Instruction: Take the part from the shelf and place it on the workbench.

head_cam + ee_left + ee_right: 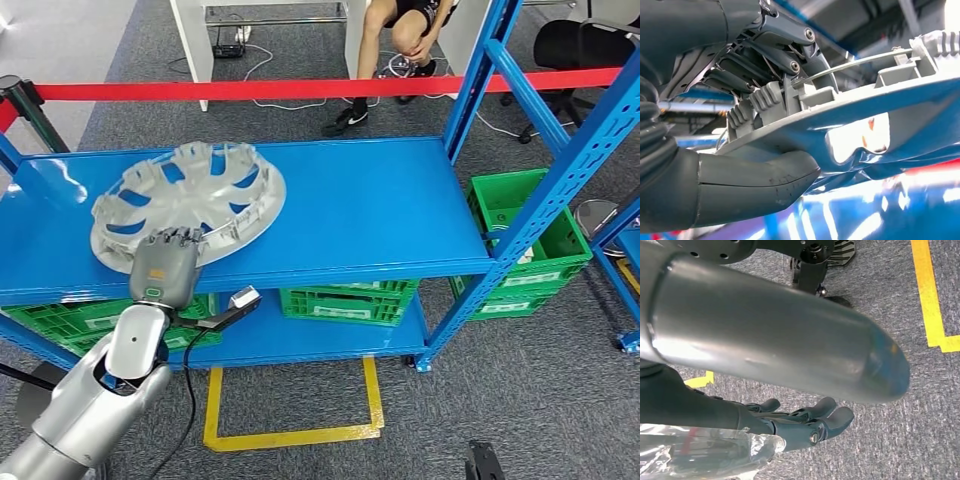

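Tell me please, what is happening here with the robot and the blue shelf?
The humanoid robot is taking a part from the shelf. Its left robot hand grips the near rim of a silver wheel cover, fingers on top and thumb underneath, as the left wrist view shows. The cover is held up above the top level of the blue shelf. The right robot hand hangs over the grey carpet, holding nothing. A person crouches behind the red barrier tape.
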Controlling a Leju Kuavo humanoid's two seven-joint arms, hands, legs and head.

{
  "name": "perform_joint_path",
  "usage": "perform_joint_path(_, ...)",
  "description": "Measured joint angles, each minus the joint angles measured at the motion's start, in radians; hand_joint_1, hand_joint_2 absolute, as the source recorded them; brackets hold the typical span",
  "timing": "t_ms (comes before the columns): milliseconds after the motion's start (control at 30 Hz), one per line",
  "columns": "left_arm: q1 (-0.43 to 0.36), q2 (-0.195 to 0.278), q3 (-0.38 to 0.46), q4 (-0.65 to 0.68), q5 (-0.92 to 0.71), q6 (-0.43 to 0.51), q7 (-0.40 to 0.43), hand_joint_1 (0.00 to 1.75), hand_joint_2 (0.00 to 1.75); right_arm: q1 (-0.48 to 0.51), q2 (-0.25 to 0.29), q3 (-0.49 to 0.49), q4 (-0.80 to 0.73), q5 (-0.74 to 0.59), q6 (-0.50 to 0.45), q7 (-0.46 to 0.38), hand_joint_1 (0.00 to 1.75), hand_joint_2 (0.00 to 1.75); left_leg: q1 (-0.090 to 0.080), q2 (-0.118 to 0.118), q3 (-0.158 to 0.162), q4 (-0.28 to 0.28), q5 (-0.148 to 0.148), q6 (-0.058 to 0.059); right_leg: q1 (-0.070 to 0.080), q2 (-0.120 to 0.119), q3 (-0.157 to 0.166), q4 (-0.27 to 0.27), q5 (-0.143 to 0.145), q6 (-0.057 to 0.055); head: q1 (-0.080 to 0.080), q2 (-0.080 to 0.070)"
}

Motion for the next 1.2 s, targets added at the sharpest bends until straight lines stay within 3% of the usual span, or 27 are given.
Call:
perform_joint_path(367,-0.084,0.095,-0.150,-0.166,0.001,0.003,0.101,1.52,1.75,0.004,0.000,0.000,0.000,-0.004,-0.001,-0.006,0.00,0.00,0.000,0.000,-0.001,0.000,0.000,0.000,0.000,0.001,-0.001,0.000,0.000,0.000,0.000,0.000)
perform_joint_path(567,-0.102,0.122,-0.187,-0.212,0.001,0.002,0.121,1.27,1.75,0.004,0.000,0.000,0.000,-0.004,-0.005,-0.008,0.00,0.00,0.000,0.000,-0.001,0.000,0.000,0.000,0.000,0.001,-0.001,0.000,0.000,0.000,0.000,0.000)
perform_joint_path(600,-0.104,0.125,-0.192,-0.216,0.001,0.002,0.123,1.29,1.75,0.004,0.000,0.000,0.000,-0.004,-0.006,-0.008,0.00,0.00,0.000,0.000,-0.001,0.000,0.000,0.000,0.000,0.001,-0.001,0.000,0.000,0.000,0.000,0.000)
perform_joint_path(733,-0.103,0.129,-0.199,-0.222,0.002,0.004,0.108,1.75,1.75,0.004,0.000,0.000,0.000,-0.004,-0.006,-0.008,0.00,0.00,0.000,0.000,-0.001,0.000,0.000,0.000,0.000,0.001,-0.001,0.000,0.000,0.000,0.000,0.000)
perform_joint_path(933,-0.098,0.129,-0.198,-0.222,0.009,0.012,0.102,1.75,1.75,0.006,-0.002,0.001,-0.001,-0.023,-0.014,-0.001,0.00,0.00,0.000,0.000,-0.001,0.000,0.000,0.000,0.000,0.000,-0.001,0.000,0.000,0.000,0.000,0.000)
perform_joint_path(1000,-0.093,0.130,-0.196,-0.227,0.018,0.006,0.093,1.75,1.75,0.014,-0.012,0.023,-0.004,-0.134,-0.055,0.023,0.00,0.00,-0.001,0.000,-0.001,0.000,0.000,0.000,-0.001,0.000,-0.001,0.000,0.000,0.000,0.000,0.000)
perform_joint_path(1033,-0.086,0.129,-0.190,-0.229,0.019,0.003,0.076,1.75,1.75,0.020,-0.019,0.056,-0.004,-0.255,-0.082,0.033,0.00,0.00,-0.001,0.000,-0.001,0.000,0.000,0.000,-0.001,0.000,-0.001,0.000,0.000,0.000,0.000,0.000)
perform_joint_path(1100,-0.065,0.120,-0.169,-0.231,0.010,0.003,0.029,1.75,1.75,0.031,-0.034,0.186,0.000,-0.614,-0.118,0.033,0.00,0.00,-0.001,0.000,-0.002,0.000,0.000,0.000,-0.001,0.000,-0.001,0.000,0.000,0.000,0.000,0.000)
perform_joint_path(1200,-0.042,0.110,-0.149,-0.231,0.005,0.008,0.001,1.75,1.75,0.036,-0.049,0.503,0.006,-1.168,-0.122,0.024,0.00,0.00,-0.001,0.002,-0.002,0.000,0.000,0.000,-0.001,0.003,-0.002,0.000,0.000,0.001,0.000,0.000)
